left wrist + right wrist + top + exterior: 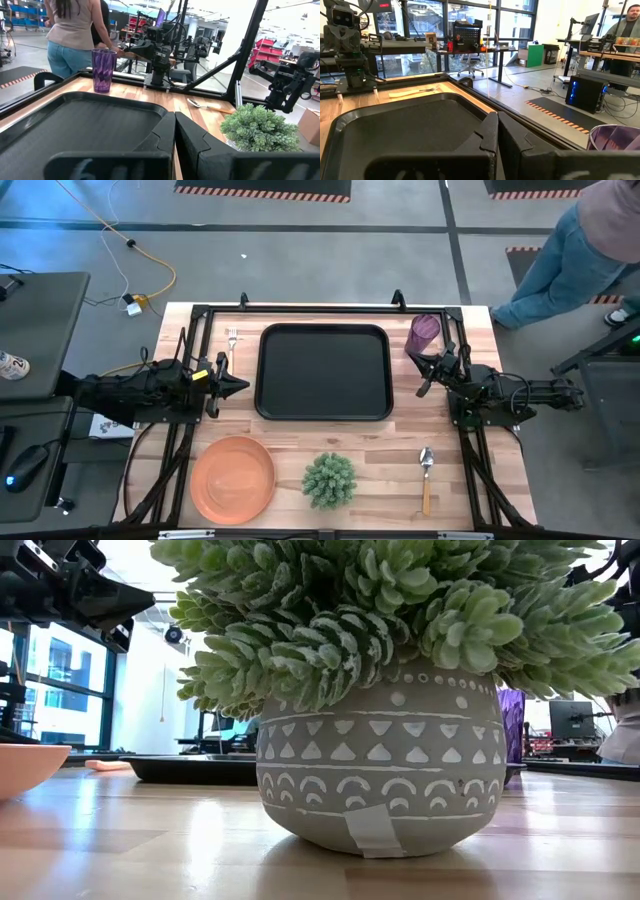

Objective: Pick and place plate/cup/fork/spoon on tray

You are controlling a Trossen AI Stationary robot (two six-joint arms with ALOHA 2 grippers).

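Nothing sits on the black tray (323,372) yet, and all four pieces lie spread over the worktop (470,480). The purple cup (424,333) stands upright just beside the right claw (427,376); it looks light, thin-walled and slick, so a gentle squeeze across its middle should suit. The orange plate (233,478) near the front edge is stiff but flat, best pinched at its raised rim. The fork (232,339) and spoon (426,477) lie flat and thin, likely to skid; take them across the handle. Both the right claw and the left claw (238,386) have fingers pressed together, holding nothing
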